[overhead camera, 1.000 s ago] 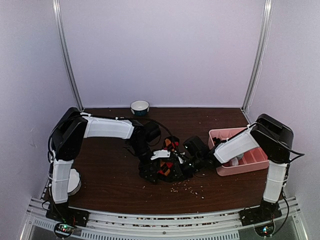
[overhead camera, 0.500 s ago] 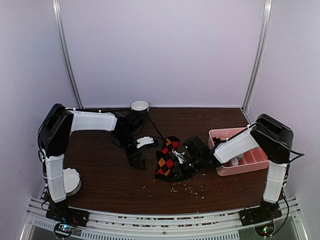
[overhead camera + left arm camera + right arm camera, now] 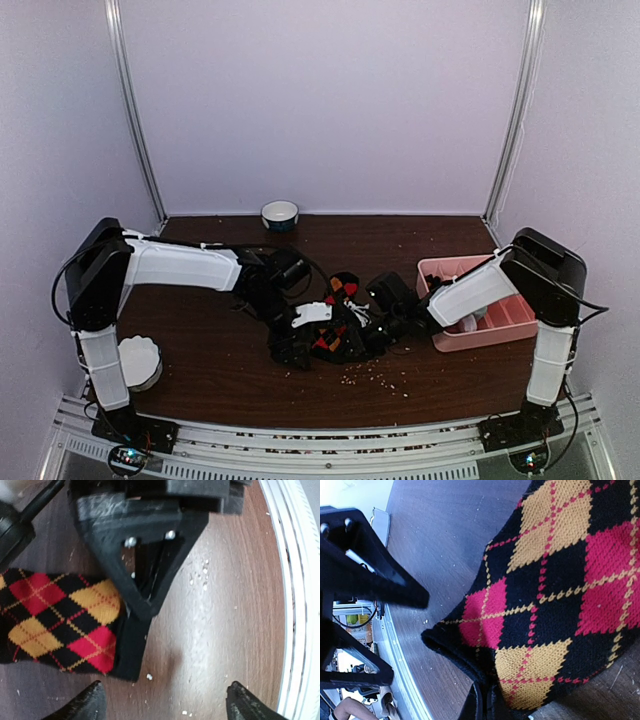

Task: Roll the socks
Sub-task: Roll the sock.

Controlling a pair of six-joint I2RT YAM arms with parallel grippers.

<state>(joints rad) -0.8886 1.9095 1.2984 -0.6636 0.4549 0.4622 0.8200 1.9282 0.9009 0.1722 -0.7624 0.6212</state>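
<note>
While the right arm sits exactly as it did a second ago, the left arm has moved twice: half a second back it had swung away to the left and left the argyle sock [image 3: 343, 289] uncovered, and now it reaches in again, so the left gripper [image 3: 297, 351] hangs over the near, left end of that sock much as it did at the start. Its fingertips [image 3: 91, 701] stand wide apart, released and holding nothing; in the left wrist view the sock's black cuff [image 3: 131, 652] ends just above and between them, over bare brown surface [image 3: 225, 630] dotted with pale crumbs, and whether either tip touches the fabric cannot be told. The right gripper [image 3: 368, 324] is clenched on the argyle sock: the right wrist view shows the dark cuff edge running down into its closed fingers [image 3: 476, 706], with red and yellow diamonds spread across the rest of that picture. From the left wrist camera the same gripper appears as a black wedge whose tip rests on the cuff. The sock lies at the middle of the surface, between the two arms, in the same place as before. The purple striped sock cannot be made out. Unmoved are the pink tray [image 3: 500, 325] under the right arm, the small bowl [image 3: 280, 214] at the back edge and the white dish [image 3: 140, 362] by the left base.
</note>
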